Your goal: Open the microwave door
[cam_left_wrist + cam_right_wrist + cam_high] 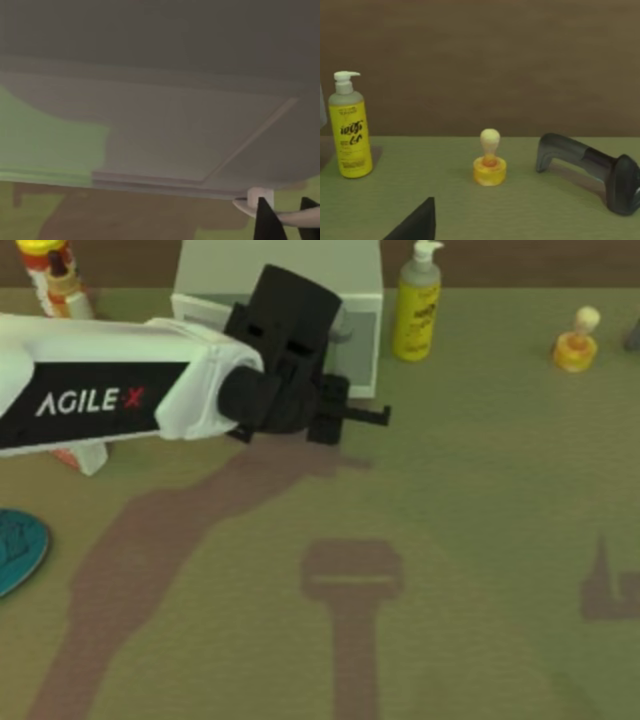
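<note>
Left end effector reaching at microwave front, 12 o'clock on counter, door filling wrist view, finger state unclear, right arm out of sight.

Left claw beside microwave door.

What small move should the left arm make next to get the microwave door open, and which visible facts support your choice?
Probably a short pull toward the table's near edge, swinging the door outward. From above, the left gripper sits at the front of the microwave. Its wrist camera shows the door filling the view, fingertips at its silver handle. The right arm is out of the top view.
</note>
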Tool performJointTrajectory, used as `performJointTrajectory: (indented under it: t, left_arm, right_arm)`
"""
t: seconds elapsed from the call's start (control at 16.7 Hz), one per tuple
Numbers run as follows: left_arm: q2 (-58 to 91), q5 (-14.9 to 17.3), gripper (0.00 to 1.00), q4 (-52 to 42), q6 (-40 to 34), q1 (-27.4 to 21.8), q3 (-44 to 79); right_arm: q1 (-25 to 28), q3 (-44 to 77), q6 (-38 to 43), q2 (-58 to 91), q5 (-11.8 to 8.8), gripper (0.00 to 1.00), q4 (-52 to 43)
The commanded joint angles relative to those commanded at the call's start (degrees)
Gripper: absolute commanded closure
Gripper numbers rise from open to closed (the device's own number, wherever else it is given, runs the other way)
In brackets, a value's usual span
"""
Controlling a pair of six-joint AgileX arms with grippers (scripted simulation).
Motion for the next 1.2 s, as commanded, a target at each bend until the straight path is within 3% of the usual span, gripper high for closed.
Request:
performJointTrajectory:
  t: [1.2]
  left_arm:
    - [-1.5, 2.0, 1.0, 1.0, 2.4, 0.7, -2.2]
  right_arm:
    - [0.0, 0.0, 0.0, 0.0, 0.0, 0.0, 0.0]
